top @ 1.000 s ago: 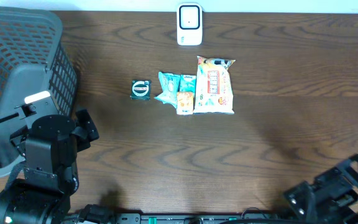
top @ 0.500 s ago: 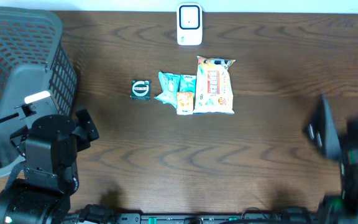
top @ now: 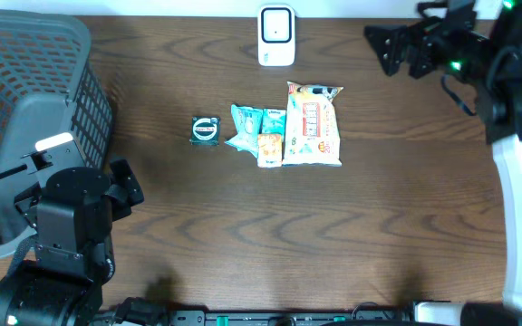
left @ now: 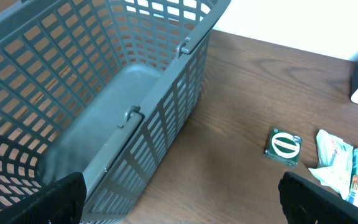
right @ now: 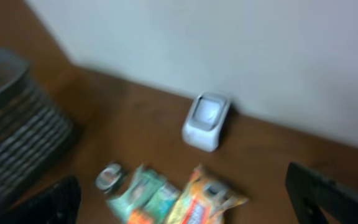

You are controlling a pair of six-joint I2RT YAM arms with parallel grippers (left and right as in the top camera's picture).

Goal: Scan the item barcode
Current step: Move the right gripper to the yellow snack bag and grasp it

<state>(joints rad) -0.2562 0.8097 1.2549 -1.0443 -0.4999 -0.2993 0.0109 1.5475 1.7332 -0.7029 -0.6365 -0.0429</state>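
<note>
The white barcode scanner (top: 276,36) stands at the table's far edge. In front of it lie several items in a row: a small dark packet with a round green label (top: 206,130), teal packets (top: 246,127), a little orange packet (top: 269,149) and a large orange-and-white snack bag (top: 313,125). My right gripper (top: 401,41) hangs open above the table's far right, pointing left, to the right of the scanner. Its blurred wrist view shows the scanner (right: 207,120) and snack bag (right: 207,199) ahead. My left gripper (top: 125,186) is open at the near left, holding nothing.
A large grey mesh basket (top: 25,118) fills the left side, right beside my left arm. The left wrist view shows the basket wall (left: 104,93), with the round-label packet (left: 283,147) off to the right.
My right arm has swung from the near right corner up to the far right, beside the scanner. The left arm and the items have not moved.
</note>
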